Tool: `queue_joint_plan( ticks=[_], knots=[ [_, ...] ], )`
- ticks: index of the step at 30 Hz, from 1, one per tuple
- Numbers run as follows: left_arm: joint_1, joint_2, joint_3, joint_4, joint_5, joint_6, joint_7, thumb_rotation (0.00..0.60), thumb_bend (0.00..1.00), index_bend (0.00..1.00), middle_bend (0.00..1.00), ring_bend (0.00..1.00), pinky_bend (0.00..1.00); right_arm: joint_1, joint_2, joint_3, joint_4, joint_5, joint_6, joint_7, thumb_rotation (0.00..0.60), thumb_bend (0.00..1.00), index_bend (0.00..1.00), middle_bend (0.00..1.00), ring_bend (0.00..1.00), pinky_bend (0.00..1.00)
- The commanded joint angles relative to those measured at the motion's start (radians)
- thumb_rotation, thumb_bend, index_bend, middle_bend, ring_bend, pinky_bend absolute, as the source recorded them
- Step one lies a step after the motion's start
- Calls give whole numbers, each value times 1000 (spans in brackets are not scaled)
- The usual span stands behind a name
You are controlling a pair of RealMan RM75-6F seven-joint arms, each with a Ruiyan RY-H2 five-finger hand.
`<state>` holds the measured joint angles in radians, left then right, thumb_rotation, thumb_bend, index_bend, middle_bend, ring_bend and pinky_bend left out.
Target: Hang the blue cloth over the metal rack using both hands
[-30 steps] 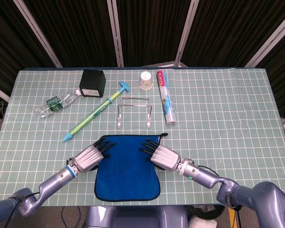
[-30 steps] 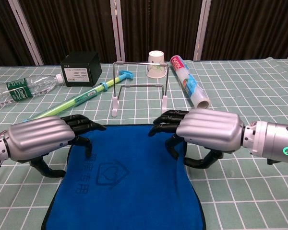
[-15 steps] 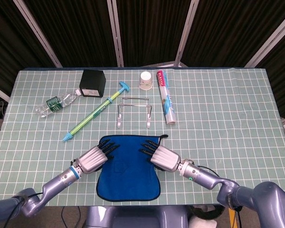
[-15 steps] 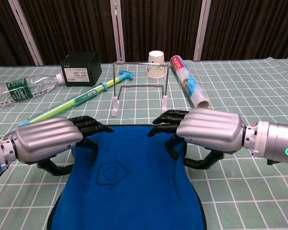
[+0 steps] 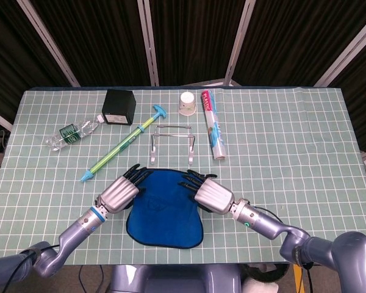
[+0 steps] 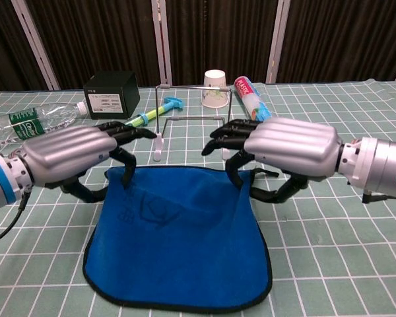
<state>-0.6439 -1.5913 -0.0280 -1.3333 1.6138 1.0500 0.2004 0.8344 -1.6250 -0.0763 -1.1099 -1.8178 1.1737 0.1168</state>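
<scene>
The blue cloth (image 5: 165,204) (image 6: 178,228) hangs by its two far corners, its top edge lifted off the table and its lower part trailing toward me. My left hand (image 5: 121,191) (image 6: 69,155) pinches the left corner. My right hand (image 5: 210,195) (image 6: 287,152) pinches the right corner. The metal rack (image 5: 172,143) (image 6: 193,122) stands just beyond the cloth, a little farther than both hands, its top bar level and bare.
A green and blue stick (image 5: 125,145) lies left of the rack. Behind it sit a black box (image 5: 119,107), a paper cup (image 5: 187,104) and a plastic-wrap roll (image 5: 213,125). A water bottle (image 5: 72,132) lies at the far left.
Both hands have risen and moved toward the rack, lifting the cloth's far edge off the table. The cloth now hangs between them instead of lying flat.
</scene>
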Motion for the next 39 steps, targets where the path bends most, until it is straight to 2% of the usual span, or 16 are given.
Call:
queue_joint_plan(
  ticks=[1, 7, 10, 15, 18, 25, 28, 33, 39],
  knots=[
    [-12, 29, -66, -66, -54, 18, -2, 600, 586, 778, 0, 0, 0, 17, 38, 45, -50, 24, 11, -9, 600, 448, 630, 111, 0, 0],
    [-38, 92, -182, -175, -143, 40, 57, 600, 585, 778, 0, 0, 0, 58, 100, 167, -125, 92, 14, -36, 600, 448, 632, 114, 0, 0],
    [-54, 124, -237, -227, -201, 39, 90, 600, 587, 779, 0, 0, 0, 89, 129, 229, -154, 146, -26, -44, 600, 447, 632, 114, 0, 0],
    [-80, 166, -323, -272, -300, 41, 111, 600, 584, 780, 0, 0, 0, 142, 156, 329, -165, 235, -83, -49, 600, 447, 632, 122, 0, 0],
    [-96, 176, -367, -276, -368, 40, 118, 600, 585, 780, 0, 0, 0, 171, 158, 369, -146, 283, -118, -51, 600, 447, 633, 125, 0, 0],
    [-141, 177, -405, -237, -467, 15, 143, 600, 585, 780, 0, 0, 0, 211, 128, 403, -67, 362, -187, -42, 600, 449, 634, 126, 0, 0],
    [-169, 138, -421, -164, -503, 31, 151, 600, 586, 780, 0, 0, 0, 220, 93, 403, 8, 389, -207, -11, 600, 448, 634, 126, 0, 0],
    [-198, 112, -435, -98, -498, 53, 118, 600, 585, 781, 0, 0, 0, 239, 72, 406, 85, 383, -202, 62, 600, 447, 634, 125, 0, 0],
    [-235, 123, -456, -83, -499, 61, 125, 600, 586, 781, 0, 0, 0, 277, 80, 433, 129, 391, -209, 102, 600, 447, 634, 125, 0, 0]
  ],
)
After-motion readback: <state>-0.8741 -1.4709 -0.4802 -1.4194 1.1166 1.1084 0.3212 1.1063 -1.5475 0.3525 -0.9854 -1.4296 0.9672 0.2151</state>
